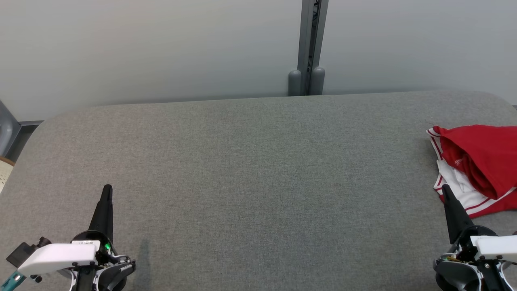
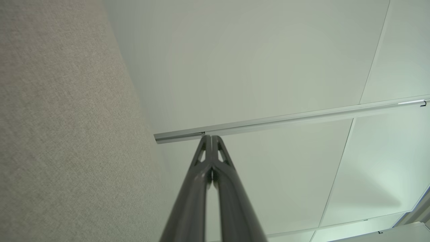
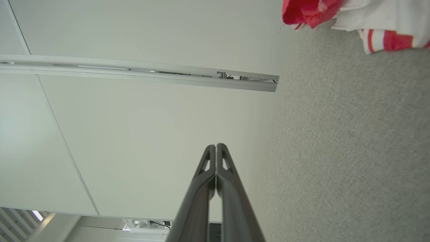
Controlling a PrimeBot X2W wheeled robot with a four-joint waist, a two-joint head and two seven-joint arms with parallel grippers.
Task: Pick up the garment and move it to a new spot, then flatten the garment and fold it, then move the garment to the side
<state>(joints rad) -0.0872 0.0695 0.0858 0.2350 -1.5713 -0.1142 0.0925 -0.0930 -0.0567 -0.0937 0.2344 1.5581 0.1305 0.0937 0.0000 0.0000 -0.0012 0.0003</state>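
Note:
A crumpled red and white garment (image 1: 478,165) with red stripes lies at the right edge of the grey table (image 1: 250,169), partly cut off by the head view. The right wrist view catches the garment (image 3: 349,16) at its top right corner. My right gripper (image 1: 445,188) stands at the lower right, its tip just in front of the garment's near edge, fingers pressed together and holding nothing. In its own view the right gripper (image 3: 216,146) is shut. My left gripper (image 1: 107,188) rests at the lower left, far from the garment, also shut and empty, as the left gripper (image 2: 211,137) shows.
A grey upright post (image 1: 310,44) stands against the pale wall panels behind the table's far edge. The table's rounded left corner (image 1: 44,121) borders a grey fixture (image 1: 8,133).

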